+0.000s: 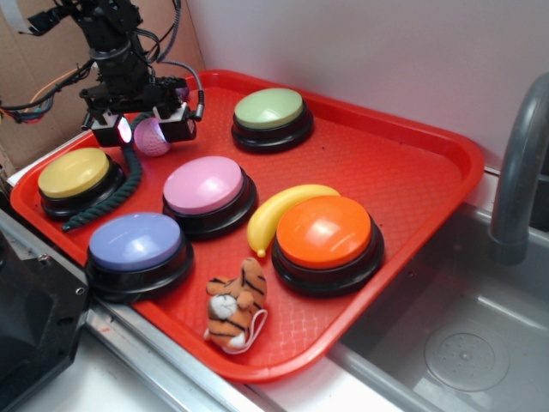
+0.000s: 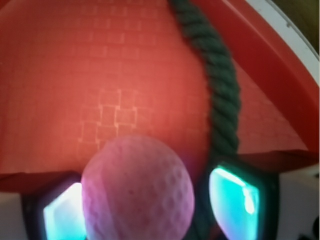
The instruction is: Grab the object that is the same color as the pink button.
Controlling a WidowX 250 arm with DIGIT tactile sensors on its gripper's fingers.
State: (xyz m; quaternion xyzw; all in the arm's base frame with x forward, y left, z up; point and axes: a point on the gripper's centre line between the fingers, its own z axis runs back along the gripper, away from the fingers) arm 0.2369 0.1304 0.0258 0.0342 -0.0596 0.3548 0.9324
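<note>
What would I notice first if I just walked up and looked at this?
Probably the five big round buttons on the red tray: yellow, green, pink, purple-blue and orange. Next, the robot's gripper at the tray's back left corner, with a small pink ball between its fingers. A yellow banana lies beside the orange button, and a little toy tiger sits at the front edge.

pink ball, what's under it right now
Under the pink ball the wrist view shows bare red tray and a green rope beside it. Contact beneath is hidden; the jaws flank it.
</note>
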